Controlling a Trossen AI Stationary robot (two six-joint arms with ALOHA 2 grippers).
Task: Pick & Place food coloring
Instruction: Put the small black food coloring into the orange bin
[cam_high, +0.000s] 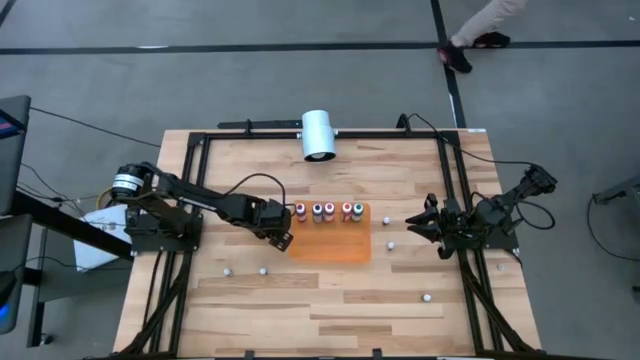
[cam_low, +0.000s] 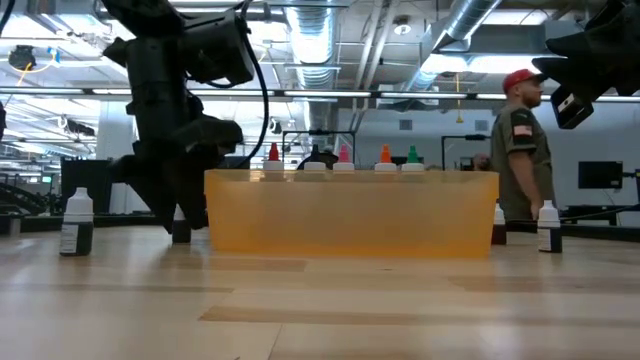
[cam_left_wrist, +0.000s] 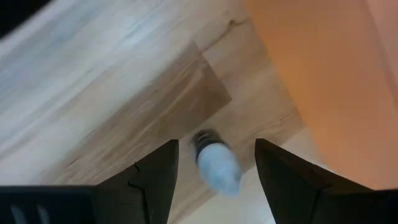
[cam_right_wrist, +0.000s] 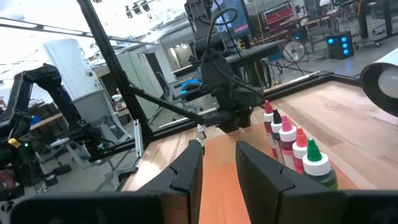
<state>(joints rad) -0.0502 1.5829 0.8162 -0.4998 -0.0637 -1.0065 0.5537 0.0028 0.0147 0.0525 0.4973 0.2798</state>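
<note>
Bottles (cam_high: 324, 211) of food coloring stand in a row on the far edge of the orange mat (cam_high: 330, 246), one more bottle (cam_left_wrist: 216, 165) lies between the open fingers of my left gripper (cam_high: 283, 238), and my right gripper (cam_high: 415, 222) waits, fingers apart.

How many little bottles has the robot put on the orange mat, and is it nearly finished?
Five bottles stand in a row along one edge of the orange mat. The left gripper, fingers open, is poised around a white-capped bottle on the wood beside the mat, not yet gripping it. Several more bottles stand scattered on the table, so plenty remains. The right gripper waits open near the right edge.
</note>
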